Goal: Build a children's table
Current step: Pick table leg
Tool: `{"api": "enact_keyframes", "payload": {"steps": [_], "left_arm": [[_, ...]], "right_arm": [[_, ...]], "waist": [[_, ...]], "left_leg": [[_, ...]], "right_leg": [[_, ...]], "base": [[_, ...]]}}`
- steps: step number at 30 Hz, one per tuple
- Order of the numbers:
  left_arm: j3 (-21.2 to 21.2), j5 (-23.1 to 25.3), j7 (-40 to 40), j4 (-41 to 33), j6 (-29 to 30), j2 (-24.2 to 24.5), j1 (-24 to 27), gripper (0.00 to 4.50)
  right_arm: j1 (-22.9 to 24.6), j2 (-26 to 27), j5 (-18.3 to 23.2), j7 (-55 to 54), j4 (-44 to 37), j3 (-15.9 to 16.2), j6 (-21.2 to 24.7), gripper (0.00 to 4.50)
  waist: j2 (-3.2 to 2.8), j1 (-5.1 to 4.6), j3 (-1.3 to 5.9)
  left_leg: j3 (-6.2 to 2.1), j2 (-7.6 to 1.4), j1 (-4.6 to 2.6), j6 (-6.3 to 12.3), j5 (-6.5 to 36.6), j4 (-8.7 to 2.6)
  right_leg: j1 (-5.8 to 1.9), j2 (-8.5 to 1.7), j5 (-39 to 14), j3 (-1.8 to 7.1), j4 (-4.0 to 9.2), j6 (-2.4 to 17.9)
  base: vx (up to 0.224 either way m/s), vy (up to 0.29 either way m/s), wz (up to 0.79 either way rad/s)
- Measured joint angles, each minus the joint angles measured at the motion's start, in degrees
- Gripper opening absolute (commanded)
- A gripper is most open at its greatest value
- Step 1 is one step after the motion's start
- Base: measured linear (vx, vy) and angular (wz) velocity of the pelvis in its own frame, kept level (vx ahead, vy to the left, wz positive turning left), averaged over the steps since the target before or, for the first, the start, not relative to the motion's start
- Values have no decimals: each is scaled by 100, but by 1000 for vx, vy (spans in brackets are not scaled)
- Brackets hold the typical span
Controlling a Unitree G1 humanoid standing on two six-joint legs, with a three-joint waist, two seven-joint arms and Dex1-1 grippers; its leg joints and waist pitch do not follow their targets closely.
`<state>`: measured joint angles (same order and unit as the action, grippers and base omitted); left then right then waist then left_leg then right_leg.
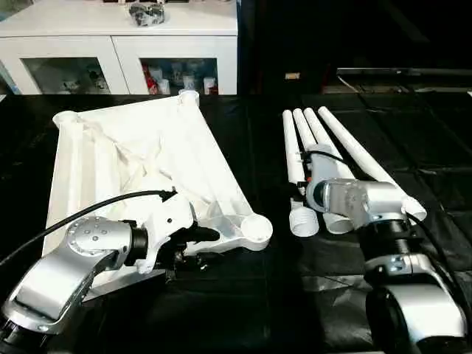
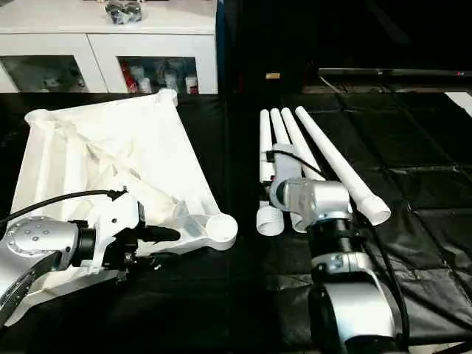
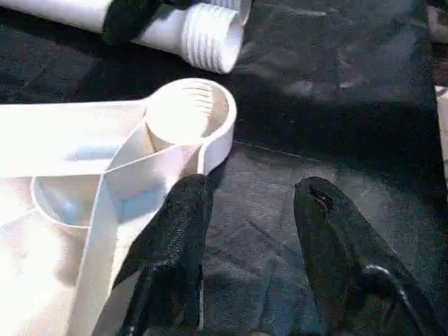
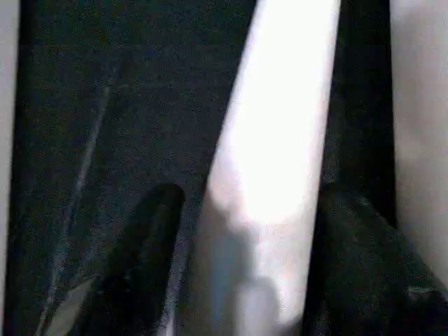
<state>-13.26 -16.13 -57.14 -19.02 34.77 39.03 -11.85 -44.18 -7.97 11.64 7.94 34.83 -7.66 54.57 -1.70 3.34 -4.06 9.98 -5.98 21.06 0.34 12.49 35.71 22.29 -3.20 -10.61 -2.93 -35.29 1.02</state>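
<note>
Left gripper [image 3: 245, 231] straddles tabletop [image 1: 133, 155] corner edge.

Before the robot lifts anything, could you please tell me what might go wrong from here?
1. The right hand straddles one leg in a tight row of four; closing could nudge its neighbours.
2. The left hand sits at the tabletop's corner socket; with one finger against the edge, it could push the tabletop askew.
</note>
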Motion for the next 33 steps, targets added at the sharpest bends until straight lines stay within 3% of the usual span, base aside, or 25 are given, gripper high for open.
{"api": "enact_keyframes", "payload": {"steps": [11, 16, 20, 23, 27, 32, 33], "left_arm": [[0, 6, 76, 7, -17, -1, -17, 220], [89, -4, 139, 23, -25, -50, -17, 220], [337, -62, 371, 96, -106, -286, -93, 220], [528, -91, 825, 260, -154, -675, -325, 220], [1044, -32, 2030, 739, -201, -1605, -1004, 220], [1628, -232, 3235, 1215, -61, -2610, -1753, 220], [1743, -335, 3409, 1278, -30, -2773, -1845, 247]], "right_arm": [[-83, 25, 77, -4, 188, -202, -140, 194], [-82, 46, 170, -55, 199, -381, -195, 187], [-65, 142, 420, -27, -56, -701, -337, 186], [44, 246, 626, 138, -626, -775, -673, 186], [154, 381, 1009, 572, -1296, -905, -1199, 186], [494, 476, 1602, 1204, -1915, -1121, -1240, 186], [593, 485, 1719, 1369, -1952, -1116, -1219, 186]], "waist": [[5, 5, 2], [5, 2, 1], [3, 3, 0], [3, 18, 0], [17, 33, -2], [43, 68, 0], [44, 70, -1]], "left_leg": [[2, 0, -1, 0, 0, 0], [2, 0, 2, 0, 0, 0], [3, -1, 11, 0, -1, 0], [6, -1, 22, 2, -2, 0], [12, -2, 29, 19, -14, 1], [14, -2, 32, 29, -17, 1], [14, -2, 34, 31, -16, 1]], "right_leg": [[-1, 0, 0, 0, 0, 0], [2, 0, 0, 0, 0, 1], [12, 0, 0, 0, -2, 1], [23, -1, 1, 0, -2, 2], [25, -5, 4, -1, -3, 6], [22, -9, 5, -8, 4, 7], [23, -10, 5, -10, 5, 8]], "base": [[0, 0, 0], [0, 0, 0], [0, 0, 0], [0, 0, 0], [0, 0, 0], [0, 0, 0], [0, 0, 0]]}}
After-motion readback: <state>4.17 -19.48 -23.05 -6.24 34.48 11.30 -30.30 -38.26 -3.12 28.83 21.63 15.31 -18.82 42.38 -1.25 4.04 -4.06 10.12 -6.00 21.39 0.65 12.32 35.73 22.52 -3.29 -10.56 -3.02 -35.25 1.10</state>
